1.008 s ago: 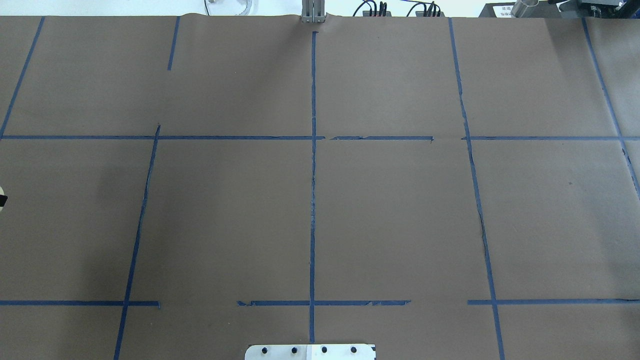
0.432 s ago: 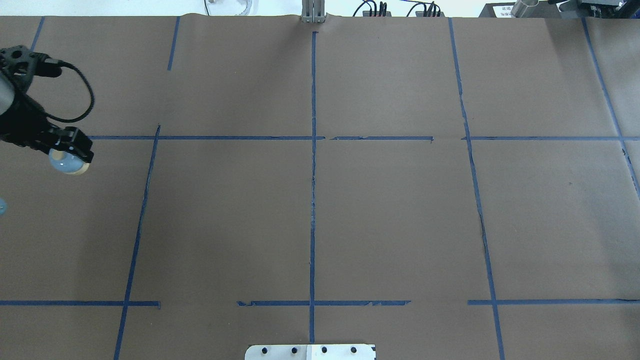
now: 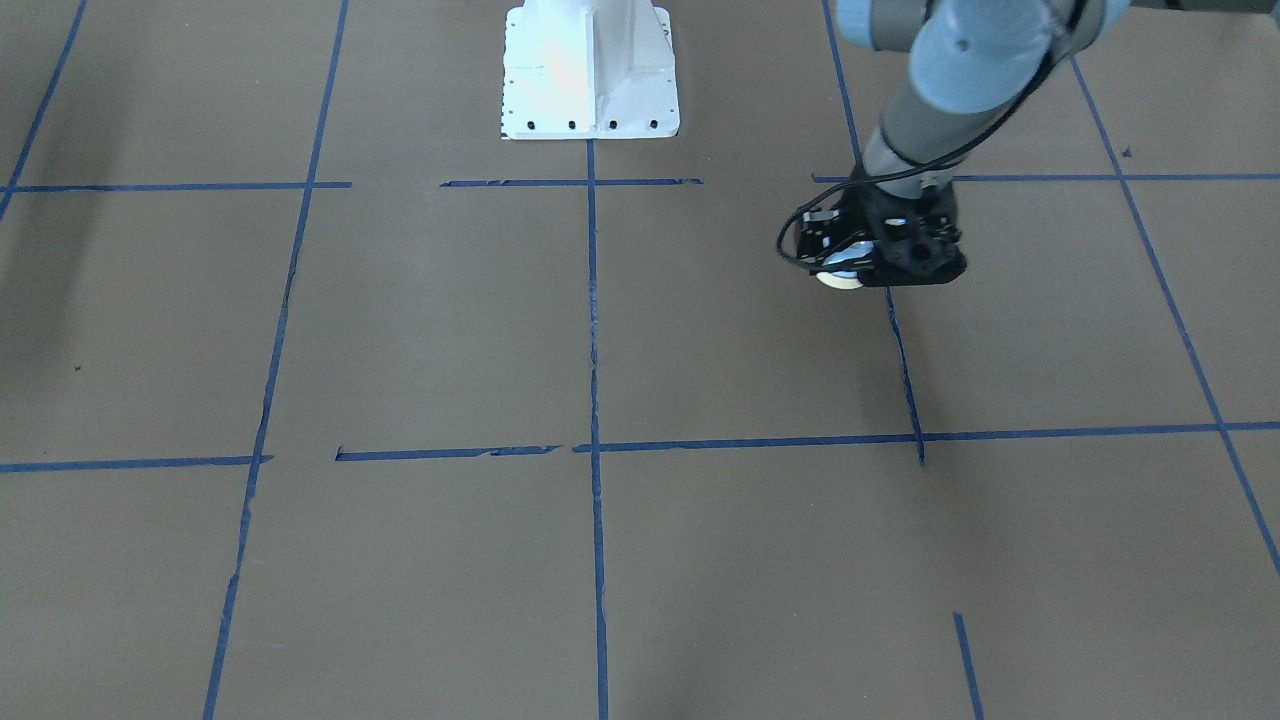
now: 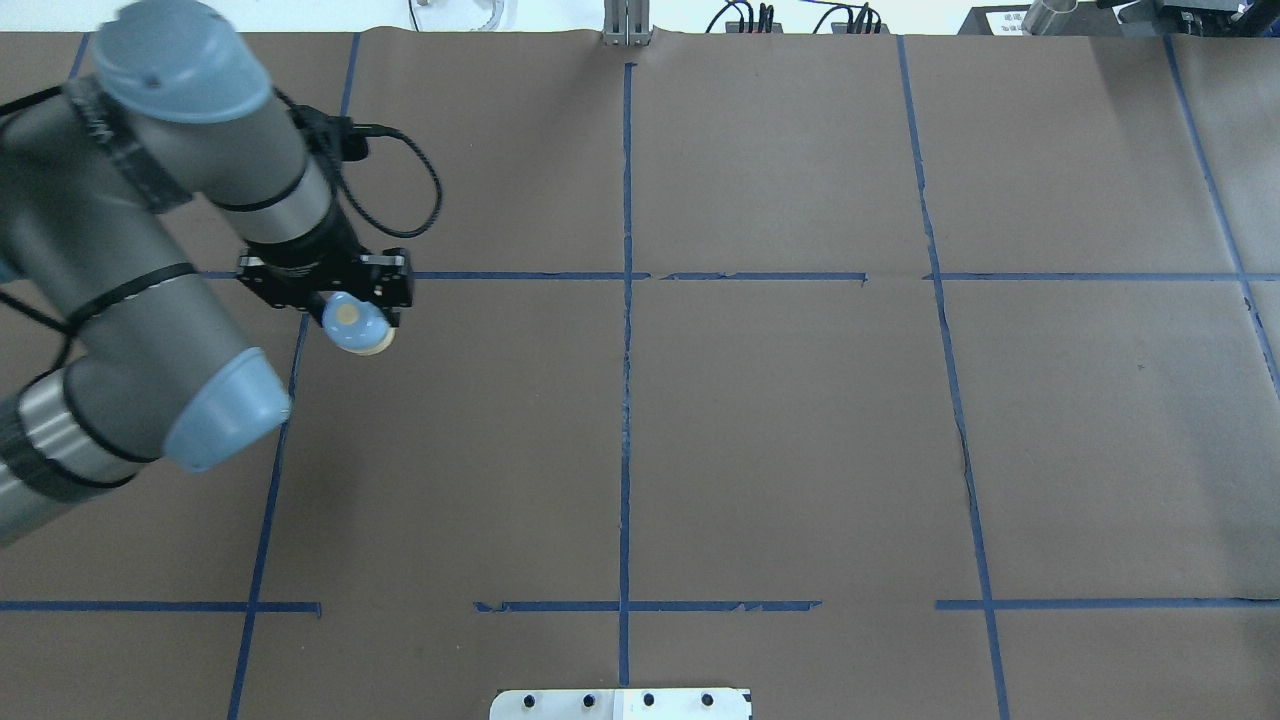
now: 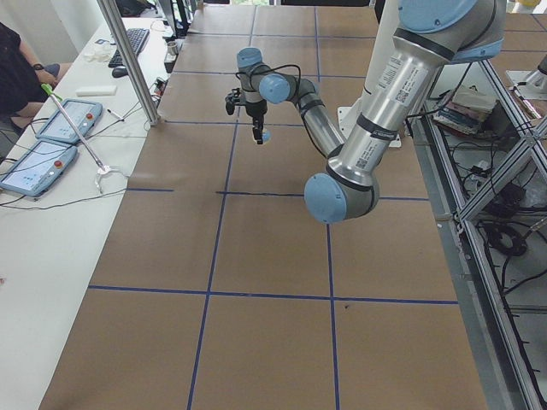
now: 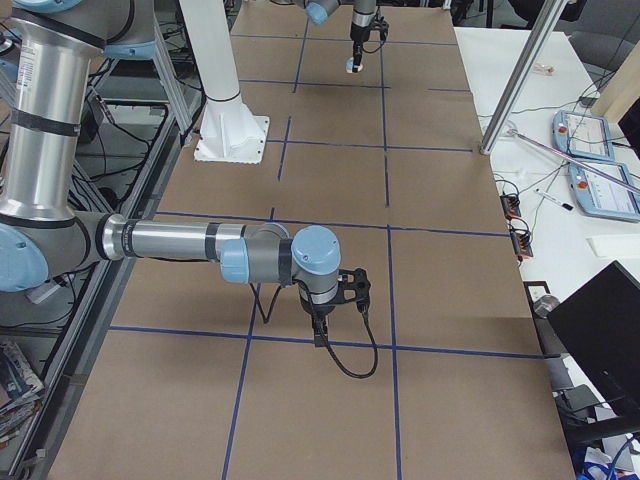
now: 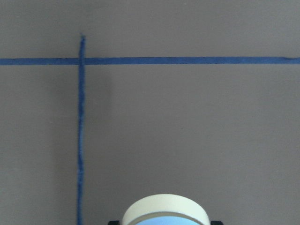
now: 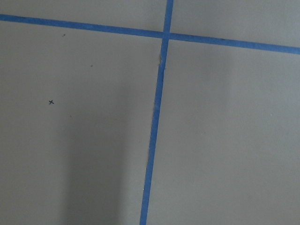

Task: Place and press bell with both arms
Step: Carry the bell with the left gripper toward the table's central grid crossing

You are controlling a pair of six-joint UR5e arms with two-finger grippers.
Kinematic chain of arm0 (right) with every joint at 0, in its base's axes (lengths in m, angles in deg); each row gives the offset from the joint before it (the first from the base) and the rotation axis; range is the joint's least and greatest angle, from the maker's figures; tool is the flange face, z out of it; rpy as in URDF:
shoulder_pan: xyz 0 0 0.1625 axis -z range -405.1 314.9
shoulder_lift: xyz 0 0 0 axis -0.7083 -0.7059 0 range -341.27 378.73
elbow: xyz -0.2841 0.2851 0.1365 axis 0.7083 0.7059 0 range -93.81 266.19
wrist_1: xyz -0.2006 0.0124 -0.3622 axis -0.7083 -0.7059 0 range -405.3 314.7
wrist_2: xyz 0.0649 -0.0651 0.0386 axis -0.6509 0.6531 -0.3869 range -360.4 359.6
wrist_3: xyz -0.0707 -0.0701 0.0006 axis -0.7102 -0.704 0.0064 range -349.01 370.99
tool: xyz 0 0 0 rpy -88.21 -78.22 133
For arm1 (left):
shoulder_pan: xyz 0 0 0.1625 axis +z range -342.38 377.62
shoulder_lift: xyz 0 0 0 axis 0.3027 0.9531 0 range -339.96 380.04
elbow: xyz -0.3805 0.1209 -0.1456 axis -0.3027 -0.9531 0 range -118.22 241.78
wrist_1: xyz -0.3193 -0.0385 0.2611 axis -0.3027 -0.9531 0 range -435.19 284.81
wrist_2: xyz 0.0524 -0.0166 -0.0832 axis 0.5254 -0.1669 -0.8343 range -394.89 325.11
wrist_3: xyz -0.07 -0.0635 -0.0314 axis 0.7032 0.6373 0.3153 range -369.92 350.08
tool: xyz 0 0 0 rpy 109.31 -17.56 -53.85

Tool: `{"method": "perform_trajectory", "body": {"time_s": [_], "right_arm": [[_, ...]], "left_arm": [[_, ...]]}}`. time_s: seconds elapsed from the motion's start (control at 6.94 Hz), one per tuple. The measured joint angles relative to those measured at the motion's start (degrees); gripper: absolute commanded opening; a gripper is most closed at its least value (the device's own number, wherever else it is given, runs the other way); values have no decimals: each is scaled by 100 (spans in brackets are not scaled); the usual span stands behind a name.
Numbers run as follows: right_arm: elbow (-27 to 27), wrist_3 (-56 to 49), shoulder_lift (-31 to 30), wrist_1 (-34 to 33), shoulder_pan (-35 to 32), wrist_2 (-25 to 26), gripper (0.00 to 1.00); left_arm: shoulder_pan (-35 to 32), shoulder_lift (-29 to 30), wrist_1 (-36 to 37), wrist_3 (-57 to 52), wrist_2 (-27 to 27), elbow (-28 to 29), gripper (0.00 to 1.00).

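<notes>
My left gripper (image 4: 352,310) is shut on the bell (image 4: 360,335), a small light blue dome with a cream base ring and a cream button. It holds the bell over the brown paper, just right of a blue tape line, left of the table's middle. The bell also shows in the front view (image 3: 838,279) and at the bottom edge of the left wrist view (image 7: 165,210). My right gripper (image 6: 318,338) shows only in the exterior right view, low over the paper near a tape crossing. I cannot tell whether it is open or shut.
The white pedestal base (image 3: 590,70) stands at the robot's side of the table. Blue tape lines (image 4: 626,400) grid the brown paper. A metal post (image 5: 128,60) and tablets (image 5: 51,141) stand along the operators' side. Cables (image 4: 790,18) lie beyond the far edge.
The left arm has swung in from the left edge of the overhead view, carrying the bell to the right, past the tape line.
</notes>
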Motion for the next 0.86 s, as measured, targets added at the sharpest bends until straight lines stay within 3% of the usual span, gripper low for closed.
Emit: {"method": "perform_trajectory", "body": {"time_s": [0.29, 0.58, 0.72, 0.86], "right_arm": [[1, 0, 0, 0, 3, 1, 100], [3, 0, 6, 0, 6, 2, 100], [10, 0, 8, 0, 7, 1, 100], [15, 0, 8, 0, 7, 3, 100]], "left_arm": [[359, 1459, -408, 832, 300, 1835, 2], [635, 2538, -1748, 1473, 627, 3923, 2], [715, 2847, -2096, 1592, 710, 4556, 3], [788, 2968, -2227, 1629, 742, 4821, 6]]}}
